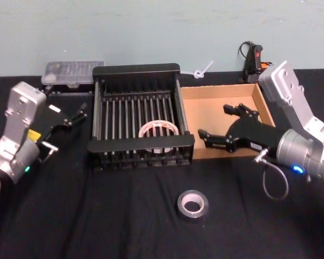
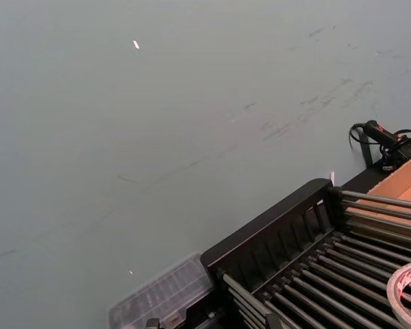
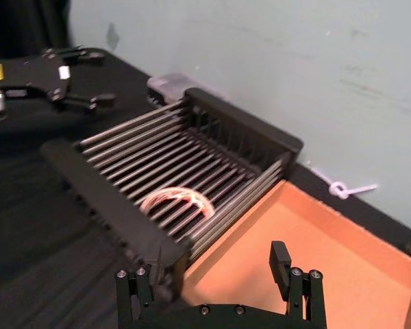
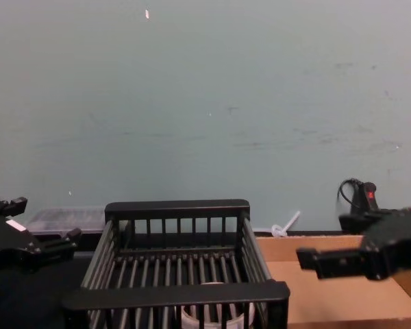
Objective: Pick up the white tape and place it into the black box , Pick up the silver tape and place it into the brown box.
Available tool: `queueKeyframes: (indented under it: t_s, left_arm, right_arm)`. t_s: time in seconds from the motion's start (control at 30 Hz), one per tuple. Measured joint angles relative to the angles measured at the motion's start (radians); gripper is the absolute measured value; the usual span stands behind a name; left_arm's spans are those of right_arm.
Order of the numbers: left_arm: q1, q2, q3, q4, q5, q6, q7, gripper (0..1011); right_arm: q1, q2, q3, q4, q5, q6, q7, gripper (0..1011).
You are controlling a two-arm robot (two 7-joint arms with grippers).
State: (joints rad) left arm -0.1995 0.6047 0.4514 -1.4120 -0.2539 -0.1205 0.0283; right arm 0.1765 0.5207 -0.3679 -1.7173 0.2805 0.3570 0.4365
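The right gripper (image 1: 222,124) hangs spread and empty over the near-left corner of the shallow brown cardboard box (image 1: 216,94), fingers aimed toward the black slatted plastic crate (image 1: 136,73). The white ring of tape (image 1: 159,129) already lies flat on the crate's floor, near its front right. The grey-silver roll of tape (image 1: 193,203) lies flat on the black desk (image 1: 97,226), apart from both boxes and nearer the robot, its open core pointing straight up; being round, it has no long axis to line up with. To grasp it well, I judge the gripper should swing back, descend vertically and straddle the roll's wall or full width. The left gripper (image 1: 77,116), also spread, idles beside the crate's left side.
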Motion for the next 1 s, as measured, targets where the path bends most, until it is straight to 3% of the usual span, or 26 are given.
queueKeyframes:
  t_s: [0.53, 1.0]
  left_arm:
    - [0.0, 0.0, 0.0, 0.0, 0.0, 0.0, 0.0, 1001]
    - [0.0, 0.0, 0.0, 0.0, 0.0, 0.0, 0.0, 1001]
  right_arm:
    - [-0.099, 0.109, -0.042, -0.111, 0.046, 0.067, 0.039, 1002]
    - [-0.105, 0.137, -0.092, -0.103, 0.062, 0.112, 0.051, 1002]
